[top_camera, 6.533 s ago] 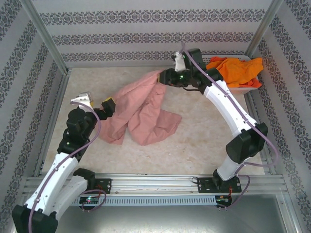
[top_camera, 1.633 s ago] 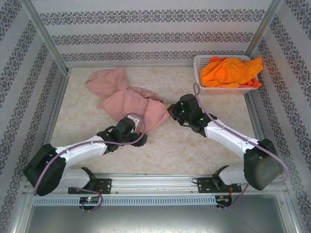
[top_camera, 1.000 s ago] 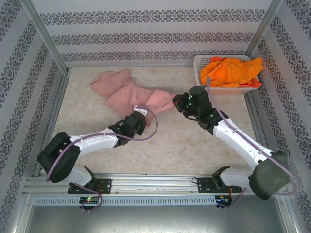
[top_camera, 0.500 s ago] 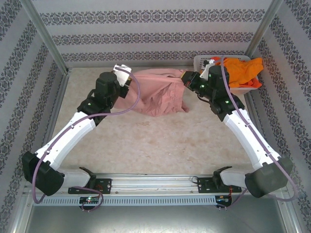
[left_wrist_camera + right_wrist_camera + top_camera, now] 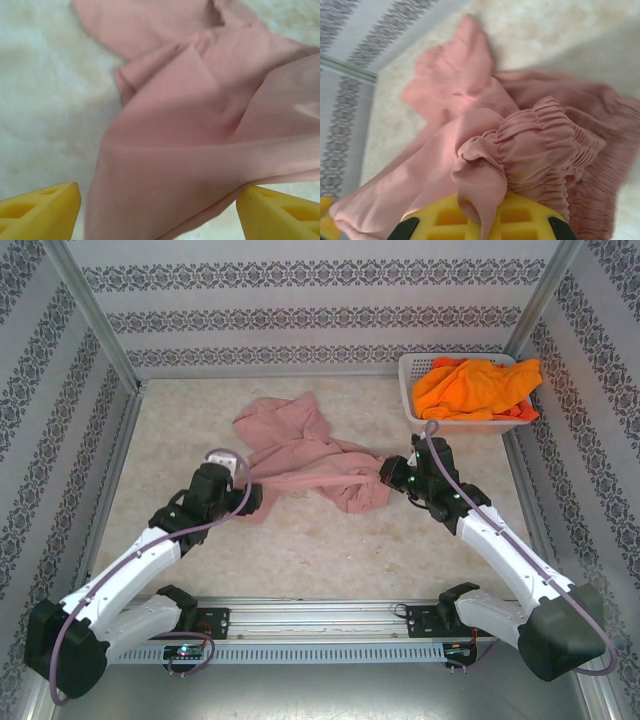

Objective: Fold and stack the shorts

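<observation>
Desk (image 5: 330, 540): beige marbled top, alu rail (image 5: 320, 612) along near edge, alu posts (image 5: 92, 315) at far corners, walls (image 5: 300, 310) w/ grey patterned stripes. Pink shorts (image 5: 300, 455) lie crumpled mid-desk, a bit toward far edge, one strip stretched betw. both arms. Left fingers (image 5: 40, 207) spread wide, cloth betw. them, not pinched. Right fingers (image 5: 470, 220) closed on elastic waistband of pink shorts. Orange shorts (image 5: 475, 385) piled in white basket (image 5: 450, 426) at far right corner

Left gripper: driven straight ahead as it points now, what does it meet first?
The pink shorts: cloth lies directly ahead of the left gripper, between its open fingers; depth unclear.
</observation>
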Robot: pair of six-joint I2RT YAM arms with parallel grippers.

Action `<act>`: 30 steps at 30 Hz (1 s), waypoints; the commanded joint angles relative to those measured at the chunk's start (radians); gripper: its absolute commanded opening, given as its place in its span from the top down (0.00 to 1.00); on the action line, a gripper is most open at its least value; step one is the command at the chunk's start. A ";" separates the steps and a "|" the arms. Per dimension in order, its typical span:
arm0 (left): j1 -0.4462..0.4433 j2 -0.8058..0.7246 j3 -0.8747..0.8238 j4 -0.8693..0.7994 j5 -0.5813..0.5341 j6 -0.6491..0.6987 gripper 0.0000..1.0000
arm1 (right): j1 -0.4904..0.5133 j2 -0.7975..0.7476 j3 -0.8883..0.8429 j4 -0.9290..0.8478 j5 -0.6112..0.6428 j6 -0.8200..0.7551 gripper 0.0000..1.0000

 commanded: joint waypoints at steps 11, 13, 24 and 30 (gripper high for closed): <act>0.050 -0.292 -0.227 0.026 0.269 -0.795 0.09 | -0.019 -0.082 -0.103 0.004 0.087 0.003 1.00; 0.051 -0.287 -0.261 0.017 0.328 -0.890 0.10 | -0.020 -0.084 -0.113 0.007 0.091 0.007 1.00; 0.050 -0.398 -0.393 0.040 0.289 -1.218 0.27 | -0.020 -0.087 -0.134 0.011 0.099 0.040 1.00; 0.051 -0.283 -0.420 0.187 0.318 -1.293 0.36 | -0.021 -0.077 -0.126 0.008 0.096 0.046 1.00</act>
